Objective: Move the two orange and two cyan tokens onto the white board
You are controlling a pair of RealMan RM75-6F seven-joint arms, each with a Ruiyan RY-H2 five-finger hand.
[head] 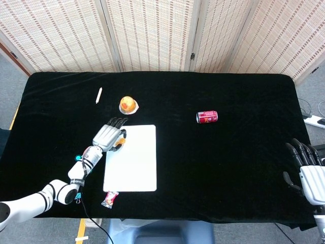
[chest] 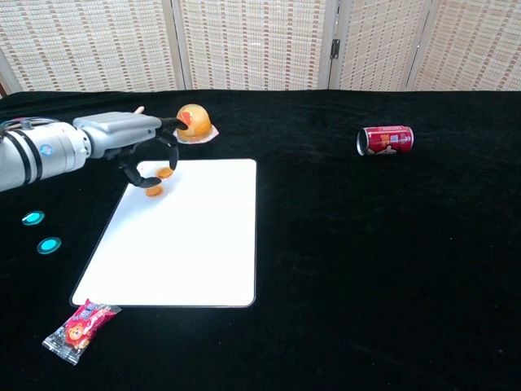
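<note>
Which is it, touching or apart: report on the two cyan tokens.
Apart. The chest view shows the upper cyan token and the lower cyan token on the black tablecloth left of the white board, with bare cloth between them.

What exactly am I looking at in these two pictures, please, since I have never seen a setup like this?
A two-armed robot with human-like hands works at a table covered in black cloth. One picture looks down from its head, the other looks forward from its chest.

Its left hand hovers over the far left corner of a white board, where two orange tokens lie under its fingers; whether it grips one is unclear. Its right hand waits at the table edge, holding nothing.

Two cyan tokens sit left of the board. Also there: a red can on its side, an orange fruit, a snack packet and a small white stick.
</note>
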